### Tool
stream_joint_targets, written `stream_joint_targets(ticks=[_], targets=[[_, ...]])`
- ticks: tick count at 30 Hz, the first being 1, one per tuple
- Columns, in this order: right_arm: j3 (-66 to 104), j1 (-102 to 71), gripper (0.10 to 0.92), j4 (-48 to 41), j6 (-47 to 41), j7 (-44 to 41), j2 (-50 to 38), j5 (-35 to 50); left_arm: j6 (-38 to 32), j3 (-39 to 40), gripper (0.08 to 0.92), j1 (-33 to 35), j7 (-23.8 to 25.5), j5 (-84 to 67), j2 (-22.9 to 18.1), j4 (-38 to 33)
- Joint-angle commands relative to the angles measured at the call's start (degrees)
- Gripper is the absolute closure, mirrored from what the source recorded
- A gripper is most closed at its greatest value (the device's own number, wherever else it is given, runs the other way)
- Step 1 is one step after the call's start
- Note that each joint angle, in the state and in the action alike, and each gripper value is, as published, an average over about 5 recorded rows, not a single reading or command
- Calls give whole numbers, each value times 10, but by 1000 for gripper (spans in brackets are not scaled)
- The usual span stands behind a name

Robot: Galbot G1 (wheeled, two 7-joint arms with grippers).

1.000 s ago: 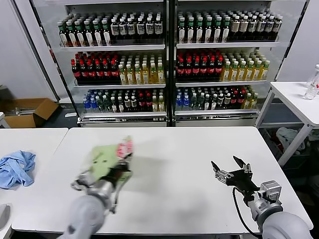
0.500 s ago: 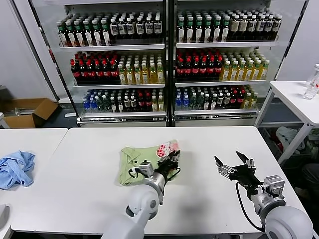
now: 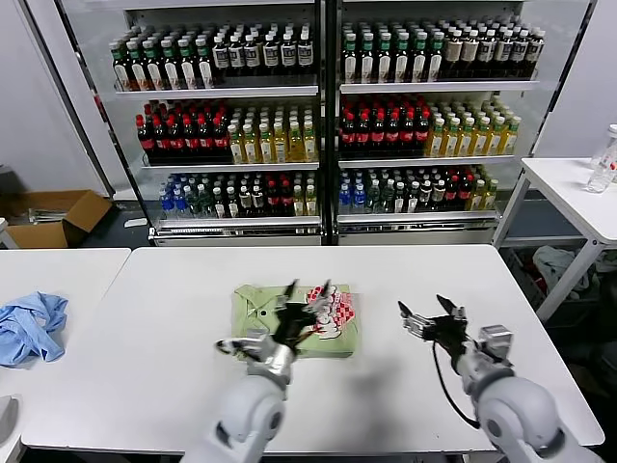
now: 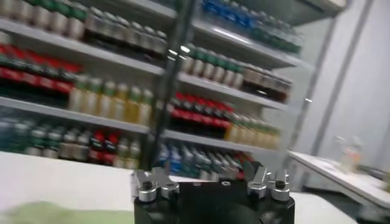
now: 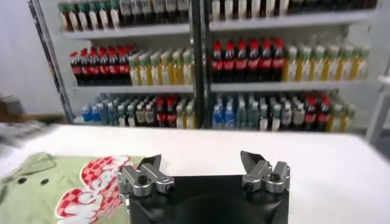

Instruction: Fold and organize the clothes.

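folded shirt lies flat, both grippers spread and empty

the refrigerated drinks cabinet (image 3: 328,116) fills the upper half of the head view, its shelves packed with rows of bottles. below it the white table (image 3: 145,367) spans the lower half, giving a broad flat surface for folding.

the pale green shirt (image 3: 258,311) lies just left of the centre of the frame as a compact rectangle, flat on the table, with its red-and-white printed patch (image 3: 337,311) on the right part and the collar toward the left. it looks folded, so the judgement is that the folding is largely done and only tidying or placing may remain.

the light-blue cloth (image 3: 31,326) sits bunched at the far left edge on a neighbouring table, well apart from the shirt.

the left gripper (image 3: 301,301) hangs over the shirt's middle, its fingers spread and pointing up and away; nothing sits between them, so it appears to have let the cloth go. whether a fingertip brushes the fabric cannot be told.

the right gripper (image 3: 430,316) hovers at centre right, beside the shirt's right edge but apart from it, fingers wide and empty, seemingly waiting. its wrist view confirms the gap, with the shirt off to one side.
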Motion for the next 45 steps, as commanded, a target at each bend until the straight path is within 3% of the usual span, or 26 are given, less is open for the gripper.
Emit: stream_joint_targets(ticks=[1,4,10,22,33,40,45], targets=[[-225,187,203,-184,-40,38,120,1,-37,-196,237,156,-2,1,69,-112],[-253,198,203,-206,-42,43,136,-10,-38,-210,189,180,-3,-2,72,-128],[-262,201,236,-236,-41,49,153,-12,-36,-212,177,206,0,-23,67,-162],[-227,178,571,-221,-41,63,136,-7,-35,-199,177,228,4,-36,66,-186],[-163,166,882,-212,-10,37,47,-26,-43,-197,177,233,8,-53,73,-209],[-111,136,910,-181,-8,-27,12,-68,-51,-197,177,234,6,-41,84,-210],[-94,112,829,-144,32,-36,12,-113,-49,-198,177,235,7,-32,88,-213]])
